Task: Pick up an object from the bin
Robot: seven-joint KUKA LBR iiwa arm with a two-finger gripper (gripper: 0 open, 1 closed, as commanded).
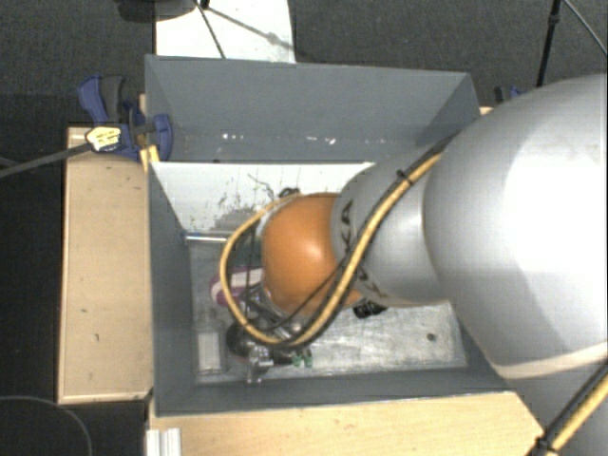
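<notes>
My gripper (251,348) is low in the bin's front left part, mostly hidden under the arm's orange cover. Right beside it on the left lies a pale grey rectangular block (207,349) on the bin floor. A small green piece (302,357) pokes out just right of the gripper near the front wall. A white and purple thing (234,281) lies behind the gripper, partly covered by the cable loop. Whether anything is in the gripper is hidden.
A thin metal bar (203,238) lies along the back left of the floor. A small black thing (368,309) peeks out under the arm further right. The arm and its orange cover hide the bin's middle.
</notes>
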